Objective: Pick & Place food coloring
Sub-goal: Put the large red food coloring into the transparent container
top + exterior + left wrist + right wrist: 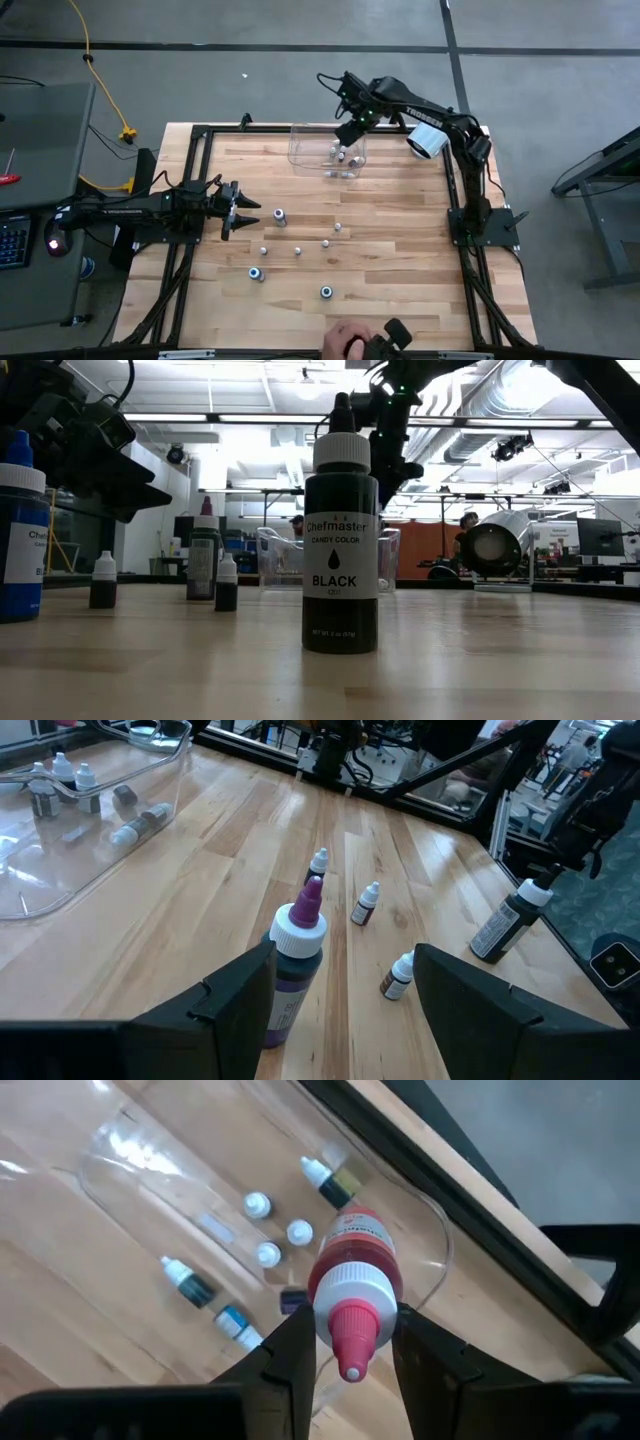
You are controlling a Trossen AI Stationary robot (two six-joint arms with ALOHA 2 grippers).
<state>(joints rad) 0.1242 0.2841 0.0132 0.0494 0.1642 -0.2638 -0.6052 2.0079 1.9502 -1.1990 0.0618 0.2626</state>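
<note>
My right gripper [348, 132] [348, 1342] hangs over the clear bin [310, 158], shut on a red-labelled dropper bottle with a white cap and a red tip [352, 1285]. Several small bottles [268, 1230] lie or stand on the bin's floor below it. My left gripper [243, 210] [345, 960] is open, low over the table's left part. A purple-tipped bottle [295, 960] [279, 216] stands upright just ahead of its fingertips, untouched. More small bottles [297, 250] stand scattered mid-table, and a black one [340, 540] [326, 292] stands near the front. My right gripper pinches the red-tipped bottle between its two fingers [296, 1342] at the white cap [350, 1302], one finger on each side. The fingers come from above, pointing down. The bottle is lifted clear over the bin, its tip toward the wrist and its body [358, 1235] hanging below the fingers.
A white paper roll [427, 141] lies by the table's far right corner. A blue bottle [257, 273] stands left of the black one. A person's hand [348, 340] holds a dark object at the near edge. Bare wood lies on the table's right part.
</note>
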